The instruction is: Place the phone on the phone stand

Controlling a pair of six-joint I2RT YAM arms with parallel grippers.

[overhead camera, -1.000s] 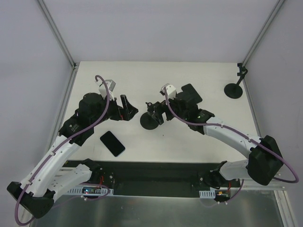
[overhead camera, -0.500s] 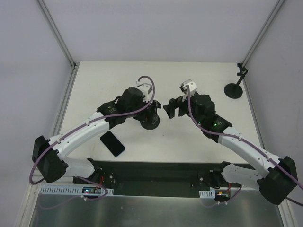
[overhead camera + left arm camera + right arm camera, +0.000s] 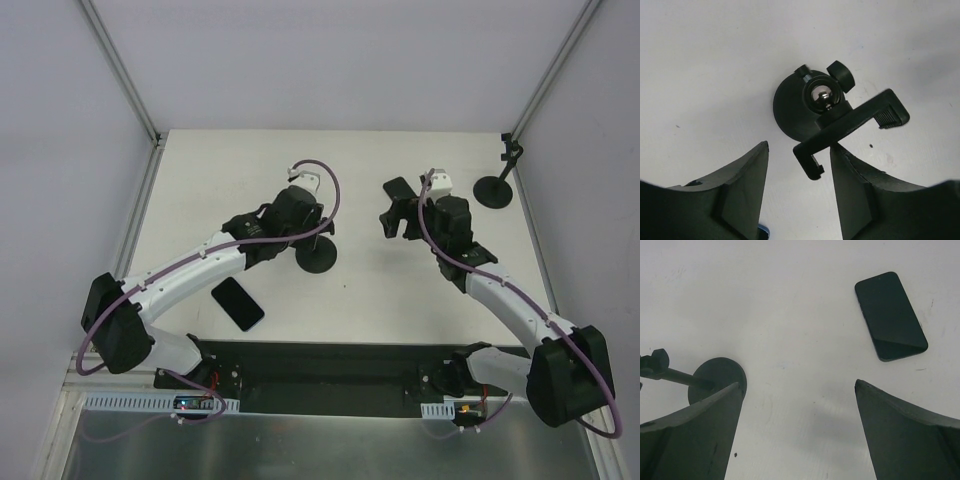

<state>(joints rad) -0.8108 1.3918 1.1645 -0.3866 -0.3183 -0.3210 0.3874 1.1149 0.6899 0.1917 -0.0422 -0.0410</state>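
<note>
Phone point(image 3: 238, 304) noted lying flat, screen dark, on the white table point(image 3: 420, 300) near the front edge, at 7 o'clock from the phone stand point(image 3: 318, 258) and apart from it. Left claw point(image 3: 800, 192) seen partly open, with the end of the stand's bracket point(image 3: 850, 125) in the gap between its fingers; contact cannot be told. Right claw point(image 3: 800, 435) spread wide, nothing held, at 2 o'clock from the stand. A second stand point(image 3: 494, 190) is placed by the far right corner. The table is enclosed by pale grey walls point(image 3: 300, 60).
</note>
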